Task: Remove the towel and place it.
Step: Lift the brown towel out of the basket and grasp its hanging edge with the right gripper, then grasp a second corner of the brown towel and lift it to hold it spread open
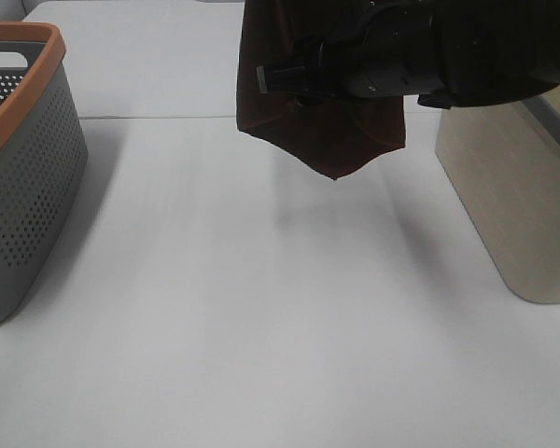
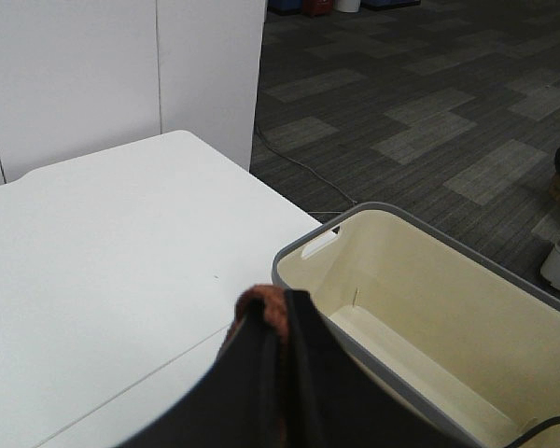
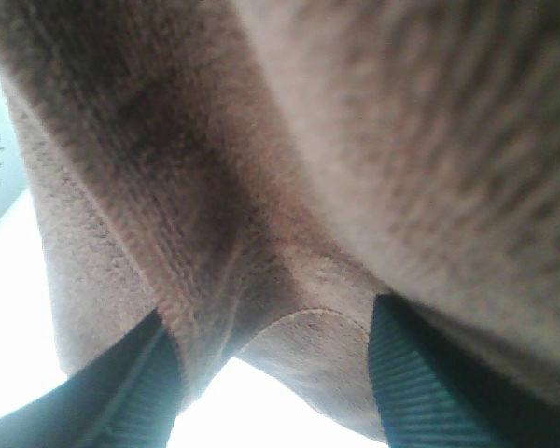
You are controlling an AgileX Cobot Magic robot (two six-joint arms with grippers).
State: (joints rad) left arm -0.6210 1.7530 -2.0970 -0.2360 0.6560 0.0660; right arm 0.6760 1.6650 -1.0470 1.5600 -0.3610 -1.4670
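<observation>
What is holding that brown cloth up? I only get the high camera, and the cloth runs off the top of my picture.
Observer: The left gripper is. Its wrist camera shows it shut on a pinch of the towel.
Operator: And the black arm I see reaching in from the right?
Observer: Its wrist camera shows the right gripper open, with the towel loose between its fingers.
Operator: Is anything inside the beige basket? I only see its outside.
Observer: The left wrist view looks down into it, and the part that shows is empty.
</observation>
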